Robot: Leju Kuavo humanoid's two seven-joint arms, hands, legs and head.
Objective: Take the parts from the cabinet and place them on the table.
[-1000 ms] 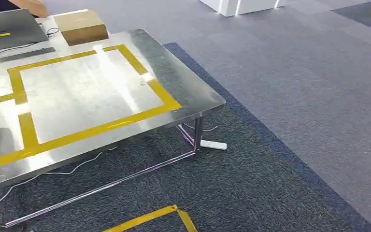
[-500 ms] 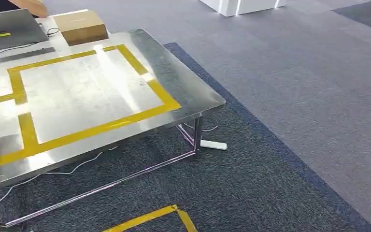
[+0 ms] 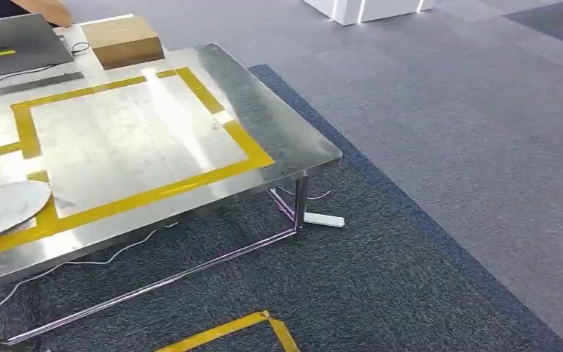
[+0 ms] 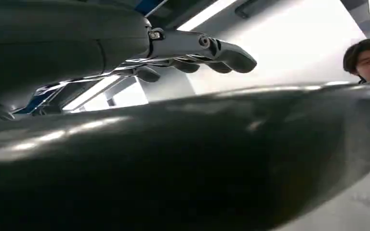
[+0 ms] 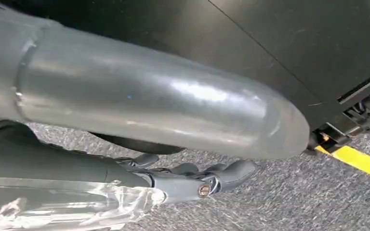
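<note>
My left hand (image 4: 192, 50), fingers stretched out over the large grey curved part (image 3: 4, 207), swings it in over the steel table (image 3: 293, 139); placing is close. Right hand (image 5: 192, 180): loosely curled, holds nothing.

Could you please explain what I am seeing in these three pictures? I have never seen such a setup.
This is a two-legged humanoid robot with two arms and fingered hands. The wide picture is from its head, looking down at a steel table marked with yellow tape; a cardboard box and a laptop lie at its far side. The other two are from wrist cameras and are turned. In the left one, the left hand reaches over a dark curved part, probably the grey shape at the head view's left edge. In the right one, the right hand lies beside a silver rounded piece above carpet. Whether either hand grips, I cannot tell.
</note>
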